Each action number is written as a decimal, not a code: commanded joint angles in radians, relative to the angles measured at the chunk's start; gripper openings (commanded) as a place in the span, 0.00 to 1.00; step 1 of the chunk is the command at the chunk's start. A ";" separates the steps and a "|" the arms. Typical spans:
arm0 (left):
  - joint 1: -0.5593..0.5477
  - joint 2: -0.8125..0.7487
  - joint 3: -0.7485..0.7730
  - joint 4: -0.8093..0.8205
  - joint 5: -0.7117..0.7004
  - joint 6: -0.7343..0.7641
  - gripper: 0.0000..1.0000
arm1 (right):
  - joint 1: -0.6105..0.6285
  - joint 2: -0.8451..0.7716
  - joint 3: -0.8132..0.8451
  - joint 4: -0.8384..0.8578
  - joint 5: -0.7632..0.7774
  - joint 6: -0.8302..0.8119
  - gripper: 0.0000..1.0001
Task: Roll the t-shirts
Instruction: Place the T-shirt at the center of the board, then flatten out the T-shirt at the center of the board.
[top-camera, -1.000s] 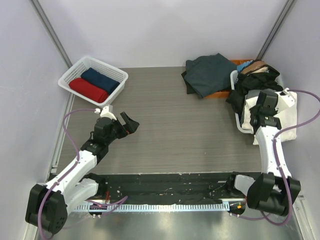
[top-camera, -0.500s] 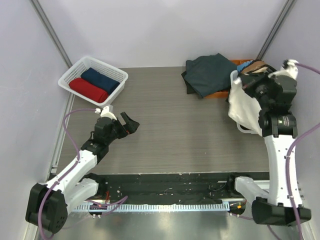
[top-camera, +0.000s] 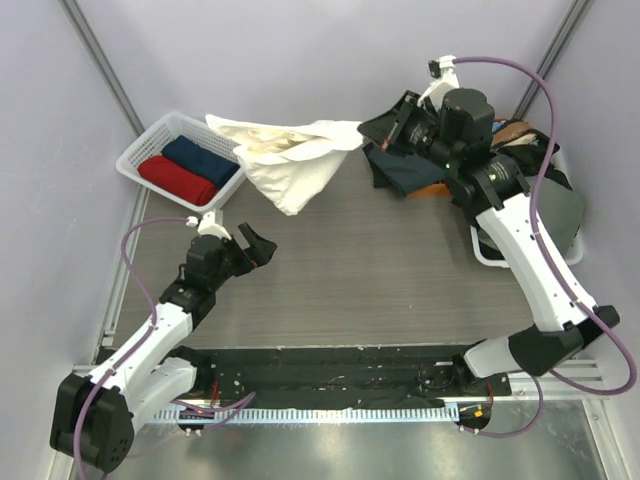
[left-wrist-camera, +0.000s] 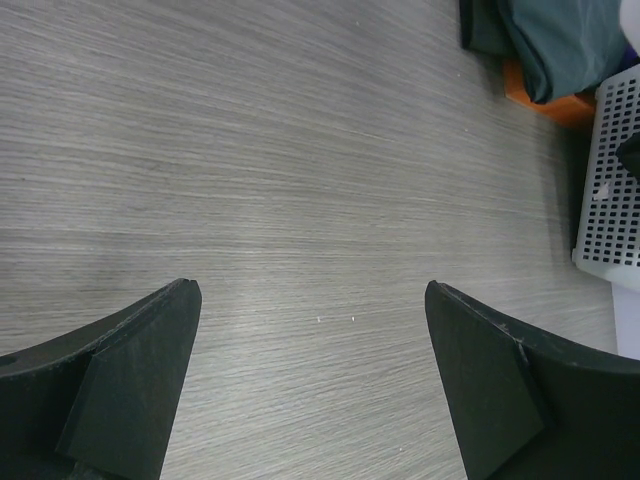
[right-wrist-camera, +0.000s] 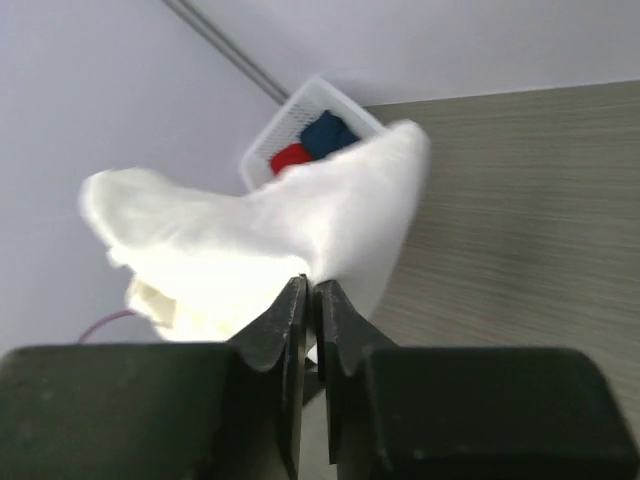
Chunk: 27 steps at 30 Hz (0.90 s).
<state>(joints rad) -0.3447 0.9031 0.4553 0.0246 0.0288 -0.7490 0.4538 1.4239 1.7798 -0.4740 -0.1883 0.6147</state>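
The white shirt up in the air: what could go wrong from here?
The right hand pinches only a small fold of the white shirt, so it may slip free.
The shirt's far end hangs by the basket holding rolled shirts; it could catch on the rim.
The left hand is open and away from it, so it may land bunched.

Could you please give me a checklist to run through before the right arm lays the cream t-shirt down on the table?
1. Right pincer shut on cream t-shirt: ok.
2. T-shirt lying flat on the table: not ok, it hangs bunched in the air.
3. Left pincer open, empty: ok.
4. Table bare under the left pincer: ok.
5. Which face of the t-shirt is up: cannot tell.
6. Red roll and navy roll inside the basket: ok.
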 joint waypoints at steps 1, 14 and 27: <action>0.001 -0.038 0.031 0.002 -0.020 0.023 1.00 | -0.010 -0.160 -0.153 0.021 0.254 -0.047 0.54; 0.000 -0.067 0.014 0.012 -0.032 0.033 1.00 | 0.000 -0.407 -0.951 0.145 0.129 -0.032 0.60; 0.000 0.193 0.035 0.133 0.164 -0.019 0.81 | 0.189 -0.306 -1.140 0.356 0.145 0.011 0.45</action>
<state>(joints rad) -0.3447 1.0039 0.4553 0.0460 0.0765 -0.7364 0.6220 1.0992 0.6373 -0.2413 -0.0647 0.6090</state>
